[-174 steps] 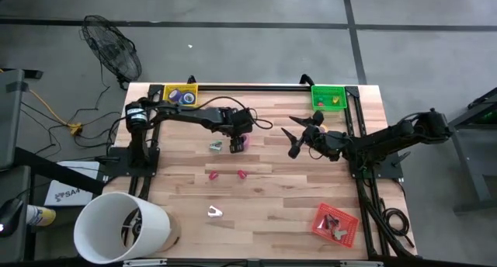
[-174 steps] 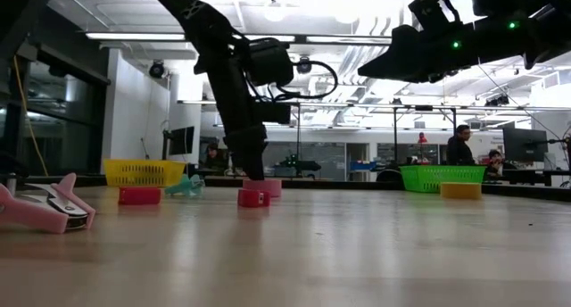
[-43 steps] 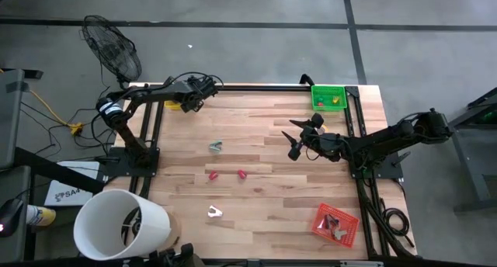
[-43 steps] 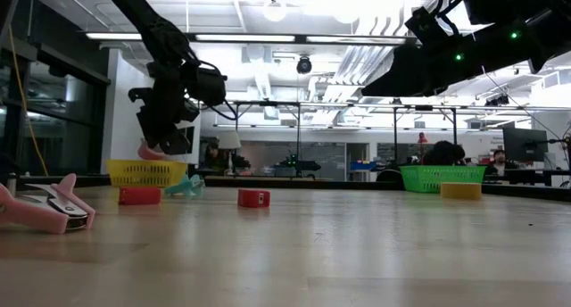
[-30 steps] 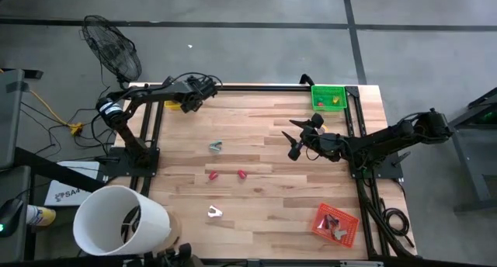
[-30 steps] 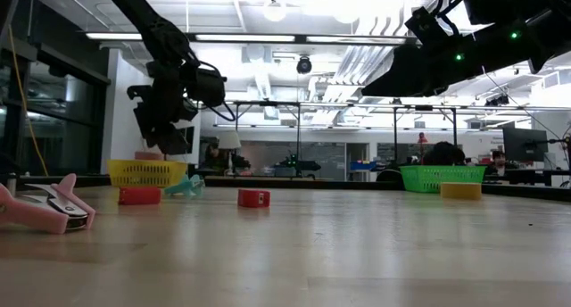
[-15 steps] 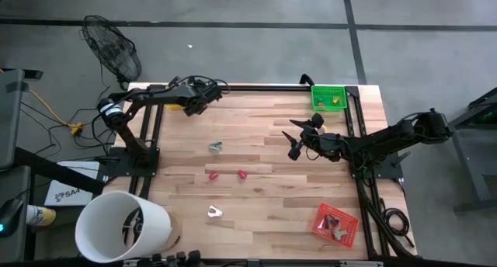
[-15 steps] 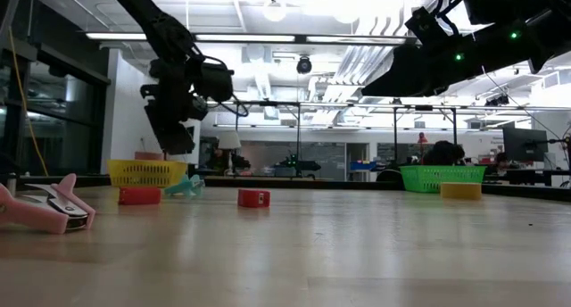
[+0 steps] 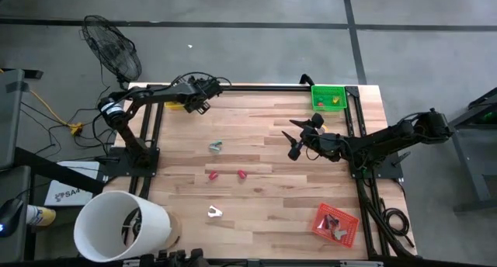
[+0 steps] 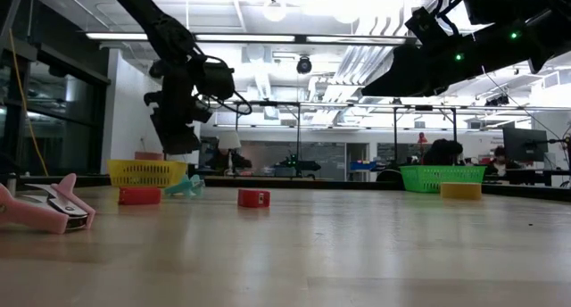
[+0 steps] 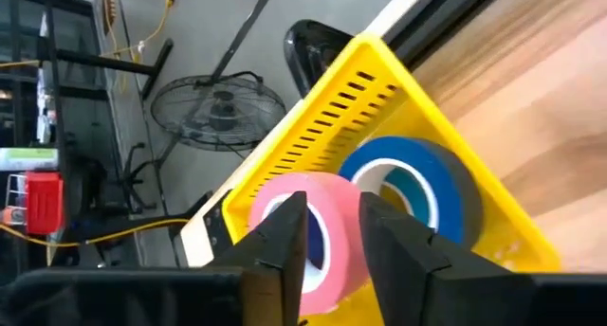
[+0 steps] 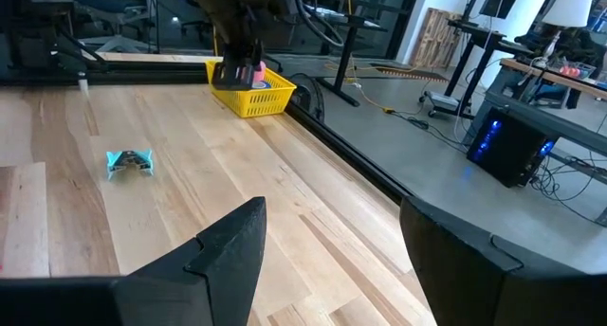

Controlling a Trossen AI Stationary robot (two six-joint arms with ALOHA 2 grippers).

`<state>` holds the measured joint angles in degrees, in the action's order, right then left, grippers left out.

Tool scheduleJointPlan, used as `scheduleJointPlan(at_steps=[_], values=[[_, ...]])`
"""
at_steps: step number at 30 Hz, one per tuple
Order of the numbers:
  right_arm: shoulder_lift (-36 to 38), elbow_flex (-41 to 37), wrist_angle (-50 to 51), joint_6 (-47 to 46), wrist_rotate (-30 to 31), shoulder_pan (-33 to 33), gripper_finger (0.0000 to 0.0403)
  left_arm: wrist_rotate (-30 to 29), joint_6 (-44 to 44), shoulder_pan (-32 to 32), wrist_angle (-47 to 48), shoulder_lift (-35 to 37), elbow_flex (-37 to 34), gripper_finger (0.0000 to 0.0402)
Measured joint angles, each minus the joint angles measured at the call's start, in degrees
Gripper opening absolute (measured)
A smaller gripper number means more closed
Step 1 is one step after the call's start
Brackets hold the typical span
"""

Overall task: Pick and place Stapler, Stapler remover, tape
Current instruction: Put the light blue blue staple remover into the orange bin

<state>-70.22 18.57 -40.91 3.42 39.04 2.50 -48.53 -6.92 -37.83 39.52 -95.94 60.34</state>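
Observation:
A pink tape roll (image 11: 318, 186) and a blue tape roll (image 11: 422, 174) stand side by side in the yellow basket (image 11: 379, 89) at the table's far left corner. My left gripper (image 11: 332, 212) hovers just above the basket's right side (image 10: 175, 145), its fingers a little apart and holding nothing. Two small red staplers (image 9: 211, 175) (image 9: 241, 174), a teal staple remover (image 9: 216, 147) and a pale pink one (image 9: 215, 213) lie on the table. My right gripper (image 9: 295, 140) hangs open above the table's right half.
A green basket (image 9: 328, 96) stands at the far right corner and a red basket (image 9: 335, 224) holding removers at the near right. A white bucket (image 9: 120, 228) stands off the near left corner. Bare wood lies between the two arms.
My left gripper has moved from mid-table toward the far left corner, over the yellow basket, and has turned a good deal. The pink tape roll stays in the basket.

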Motion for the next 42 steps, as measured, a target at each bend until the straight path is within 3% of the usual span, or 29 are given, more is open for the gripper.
scheduleJointPlan(at_steps=[12, 23, 31, 42], values=[[0.02, 0.00, 0.13, -0.02, -0.01, 0.00, 0.0236, 3.49, -0.37, -0.04, 2.29, 0.00, -0.02, 0.0005], [0.02, 0.00, 0.20, -0.57, -0.06, 0.00, 0.0236, 4.18, -0.43, -0.04, 0.80, -2.56, -0.02, 0.0001], [0.02, 0.00, 0.97, -1.01, -0.27, 0.00, 0.0236, -2.82, -2.65, -0.04, 2.48, -4.33, -0.02, 0.0001], [0.02, 0.00, 0.87, -0.66, 0.05, 0.00, 0.0236, -7.59, -5.41, -0.48, 8.64, -4.31, -0.02, 0.0000]])
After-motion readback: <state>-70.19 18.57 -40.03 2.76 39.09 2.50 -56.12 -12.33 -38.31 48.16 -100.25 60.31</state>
